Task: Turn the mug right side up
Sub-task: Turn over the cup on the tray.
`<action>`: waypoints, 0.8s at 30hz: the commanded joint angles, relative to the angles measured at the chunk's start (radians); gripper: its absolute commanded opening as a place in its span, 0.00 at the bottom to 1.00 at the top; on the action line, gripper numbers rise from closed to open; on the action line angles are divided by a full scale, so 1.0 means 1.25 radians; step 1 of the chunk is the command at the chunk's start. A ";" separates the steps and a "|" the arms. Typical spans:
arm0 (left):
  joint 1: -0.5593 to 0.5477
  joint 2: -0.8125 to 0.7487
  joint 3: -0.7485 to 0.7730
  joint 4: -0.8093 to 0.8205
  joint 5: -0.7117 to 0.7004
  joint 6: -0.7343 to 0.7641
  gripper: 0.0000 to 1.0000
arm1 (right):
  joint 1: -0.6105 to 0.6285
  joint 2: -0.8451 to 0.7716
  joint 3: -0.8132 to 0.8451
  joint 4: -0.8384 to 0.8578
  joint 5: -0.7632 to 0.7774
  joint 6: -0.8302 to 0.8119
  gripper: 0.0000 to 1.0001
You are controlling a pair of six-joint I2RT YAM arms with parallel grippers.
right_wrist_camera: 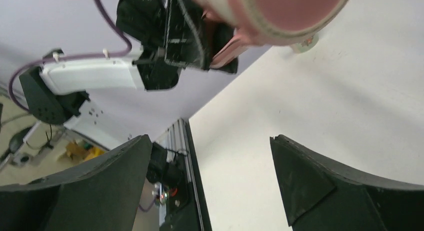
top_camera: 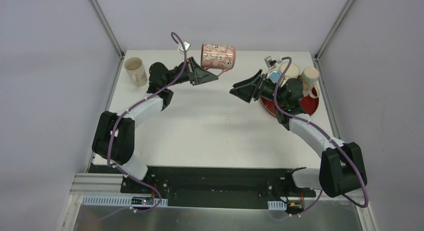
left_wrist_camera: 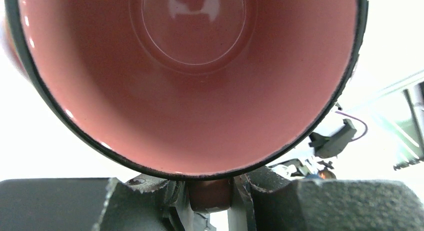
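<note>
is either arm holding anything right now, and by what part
The left gripper grips the pink mug by its handle; the right gripper is open and empty.

Left end effector [top_camera: 213, 75] seemingly clamped

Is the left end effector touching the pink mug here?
Touching. The left wrist view shows the left end effector shut on the pink mug, with its handle pinched between the two fingers.
</note>
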 commanded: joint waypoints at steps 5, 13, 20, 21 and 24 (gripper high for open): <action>0.054 -0.140 0.002 -0.104 -0.022 0.196 0.00 | -0.026 -0.116 0.129 -0.559 -0.189 -0.482 0.99; 0.074 -0.167 0.066 -0.436 -0.031 0.433 0.00 | -0.029 -0.197 0.219 -1.129 0.044 -0.898 0.99; 0.086 -0.156 0.133 -0.675 -0.114 0.616 0.00 | -0.028 -0.282 0.175 -1.220 0.194 -0.970 0.99; 0.087 -0.156 0.144 -0.714 -0.134 0.645 0.00 | -0.028 -0.297 0.163 -1.220 0.200 -0.981 0.99; 0.089 -0.157 0.171 -0.830 -0.218 0.740 0.00 | -0.031 -0.347 0.121 -1.210 0.202 -1.010 0.99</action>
